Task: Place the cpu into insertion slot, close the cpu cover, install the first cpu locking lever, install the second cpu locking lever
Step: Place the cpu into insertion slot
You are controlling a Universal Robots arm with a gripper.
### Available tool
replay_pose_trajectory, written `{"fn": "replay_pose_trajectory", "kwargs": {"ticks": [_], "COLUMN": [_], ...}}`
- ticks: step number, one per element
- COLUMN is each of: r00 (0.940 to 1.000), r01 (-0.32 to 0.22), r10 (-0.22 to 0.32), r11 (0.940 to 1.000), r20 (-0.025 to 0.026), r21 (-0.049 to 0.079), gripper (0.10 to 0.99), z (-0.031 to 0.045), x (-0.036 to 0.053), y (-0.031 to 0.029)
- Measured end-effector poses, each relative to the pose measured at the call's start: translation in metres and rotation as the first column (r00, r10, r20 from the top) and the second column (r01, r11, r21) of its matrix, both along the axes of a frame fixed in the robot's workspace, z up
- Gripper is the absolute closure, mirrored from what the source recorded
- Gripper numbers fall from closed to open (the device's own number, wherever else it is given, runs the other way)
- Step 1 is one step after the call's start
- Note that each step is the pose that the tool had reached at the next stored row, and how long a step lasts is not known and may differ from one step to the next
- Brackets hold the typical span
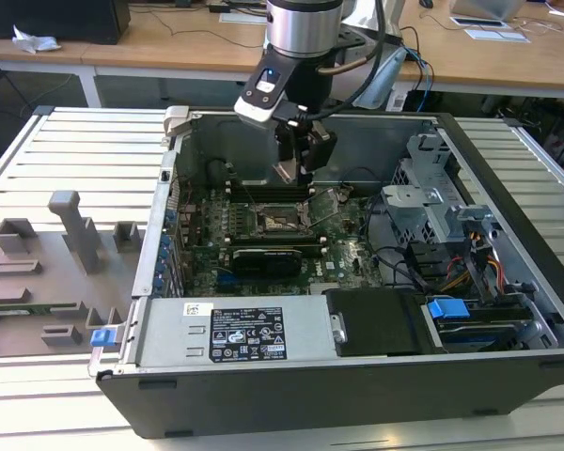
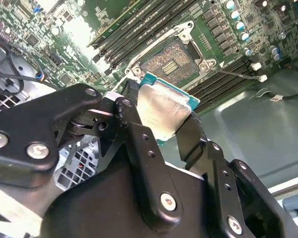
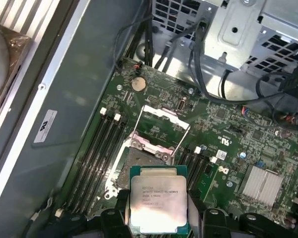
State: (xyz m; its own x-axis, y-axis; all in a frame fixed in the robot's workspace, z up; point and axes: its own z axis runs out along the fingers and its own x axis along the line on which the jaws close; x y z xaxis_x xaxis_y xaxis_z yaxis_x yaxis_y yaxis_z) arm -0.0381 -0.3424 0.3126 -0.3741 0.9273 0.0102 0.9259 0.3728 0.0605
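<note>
Right, in the exterior view I see my end effector [image 1: 297,171] hanging inside the open computer case [image 1: 508,235], which lies on the slatted table [image 1: 66,141]. It sits above the socket [image 1: 280,221] on the green board. In the second wrist view its fingers [image 2: 131,124] are clamped on opposite edges of the chip [image 2: 164,106], whose dull metal top faces the camera. The socket [image 2: 171,62] lies bare just beyond it. In the first wrist view the chip [image 3: 157,198] is gripped flat, near the socket [image 3: 129,166] but not seated. The cover plate [image 3: 161,126] looks tilted up beyond it, though I can't be sure.
</note>
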Motion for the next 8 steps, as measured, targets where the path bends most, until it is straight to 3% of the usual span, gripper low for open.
{"fn": "replay_pose_trajectory", "kwargs": {"ticks": [5,8], "r00": [0.9956,0.988], "r01": [0.094,0.155], "r10": [-0.094,-0.155], "r11": [0.9956,0.988], "r20": [0.0,0.0001], "r21": [-0.001,-0.001], "gripper": [0.541,0.541], "z": [-0.0001,-0.0001], "x": [0.0001,0.0002], "y": [0.0,0.0]}}
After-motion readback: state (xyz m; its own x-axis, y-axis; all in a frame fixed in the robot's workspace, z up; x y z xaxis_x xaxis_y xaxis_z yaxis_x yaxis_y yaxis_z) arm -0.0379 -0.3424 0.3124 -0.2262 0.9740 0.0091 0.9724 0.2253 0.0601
